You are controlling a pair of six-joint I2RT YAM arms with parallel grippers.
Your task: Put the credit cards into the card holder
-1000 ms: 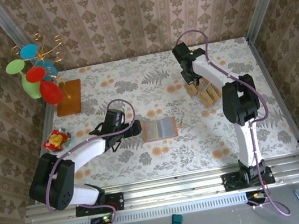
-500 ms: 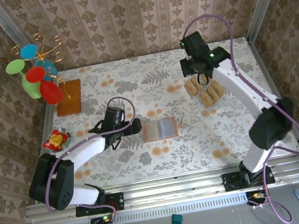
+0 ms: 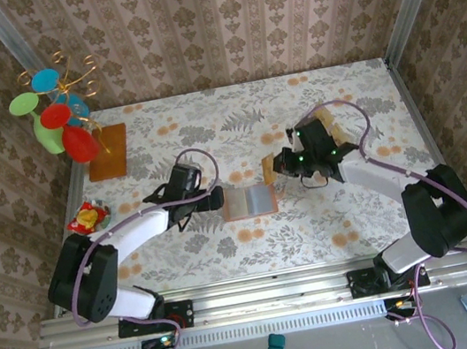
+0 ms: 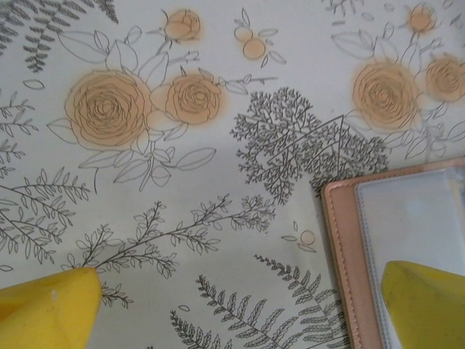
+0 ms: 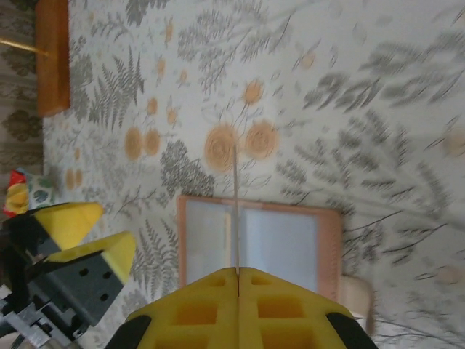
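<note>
The card holder [image 3: 250, 200] lies open at mid-table, clear sleeves inside a reddish-brown stitched border [image 5: 330, 247] [image 4: 340, 251]. My right gripper [image 3: 280, 165] [image 5: 238, 273] hangs just right of and above it, shut on one thin tan credit card [image 3: 267, 167], which the right wrist view shows edge-on [image 5: 236, 203] over the holder's middle fold. Other credit cards [image 3: 328, 115] peek out behind the right arm, mostly hidden. My left gripper [image 3: 216, 198] [image 4: 236, 309] is open at the holder's left edge; one yellow fingertip [image 4: 425, 302] overlaps the left sleeve, the other [image 4: 47, 309] is over the tablecloth.
An orange-brown wooden board [image 3: 108, 151] [image 5: 53, 54] bears a wire stand with coloured discs [image 3: 56, 114] at the back left. A red and yellow item [image 3: 87, 219] sits near the left edge. Walls close in the floral tablecloth [image 3: 312, 215] on three sides.
The right arm swung from the cards at the back right down to the holder's right side, now carrying one card. The left gripper edged right to the holder's left edge.
</note>
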